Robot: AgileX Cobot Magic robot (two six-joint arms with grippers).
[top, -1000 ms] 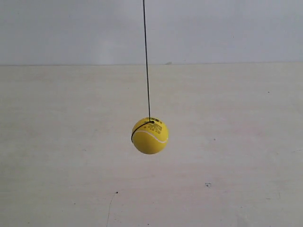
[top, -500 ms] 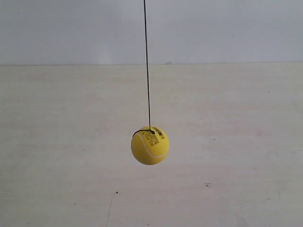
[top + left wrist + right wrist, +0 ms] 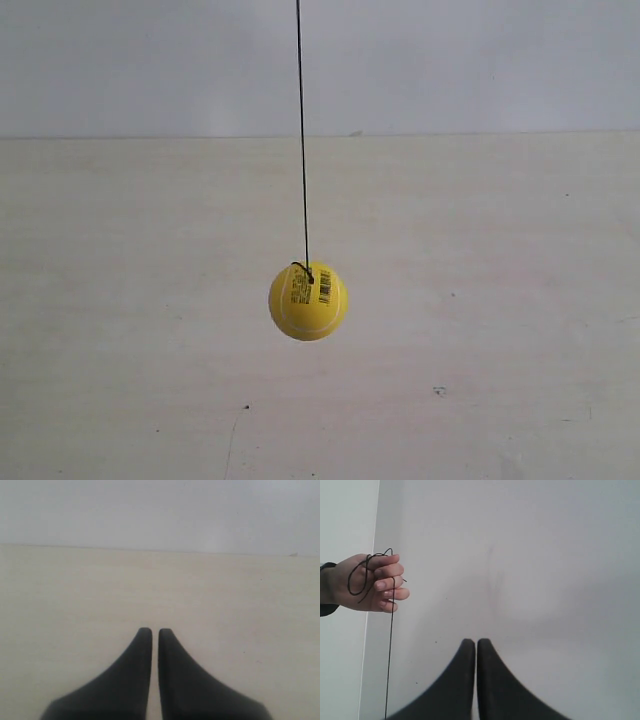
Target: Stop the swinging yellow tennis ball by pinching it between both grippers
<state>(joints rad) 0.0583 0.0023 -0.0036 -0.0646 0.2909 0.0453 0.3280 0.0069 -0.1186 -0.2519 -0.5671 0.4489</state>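
The yellow tennis ball (image 3: 308, 301) hangs in mid-air on a thin black string (image 3: 301, 130) in the exterior view, its barcode sticker facing the camera. Neither arm shows in that view. The left wrist view holds my left gripper (image 3: 151, 631), its two black wedge jaws nearly together with nothing between them, over pale table. My right gripper (image 3: 476, 642) is shut and empty in the right wrist view, facing a white wall. The ball is out of both wrist views; only the string (image 3: 391, 650) shows in the right one.
A person's hand (image 3: 367, 582) holds the looped upper end of the string in the right wrist view. A pale wooden table (image 3: 480, 300) spreads under the ball, with a grey-white wall (image 3: 480, 60) behind it.
The ball has swung slightly toward the exterior view's left and turned, so its barcode sticker now faces the camera. The string's top has shifted left too.
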